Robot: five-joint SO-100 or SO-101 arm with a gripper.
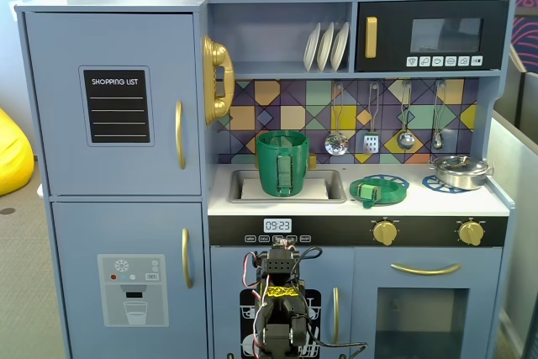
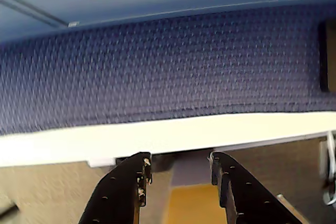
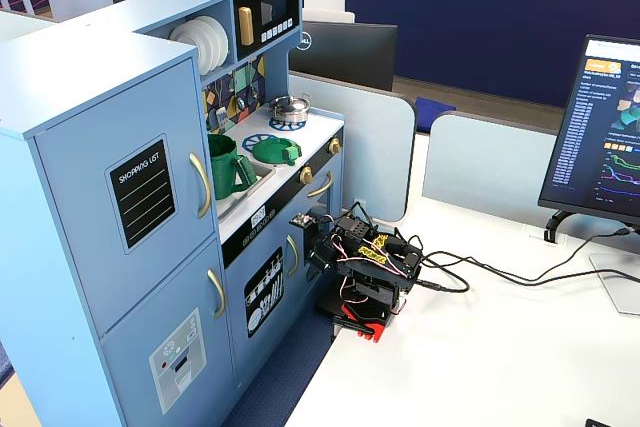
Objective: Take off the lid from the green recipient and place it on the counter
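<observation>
The green recipient (image 1: 282,163) stands upright in the sink, its mouth uncovered, also seen in another fixed view (image 3: 225,167). The round green lid (image 1: 378,189) lies flat on the white counter (image 1: 471,200) over a blue burner mark, right of the sink; in the side fixed view the lid (image 3: 275,151) rests on the counter (image 3: 312,133). My arm (image 1: 282,308) is folded low in front of the kitchen, far below both. In the wrist view my gripper (image 2: 180,157) is open and empty, facing the kitchen's blue front and the floor.
A silver pan (image 1: 461,171) sits on the right burner mark. The sink (image 1: 334,197) is recessed left of the lid. Utensils hang on the back wall above. Cables (image 3: 470,272) run from my arm's base (image 3: 365,272) across the white table; a monitor (image 3: 600,137) stands right.
</observation>
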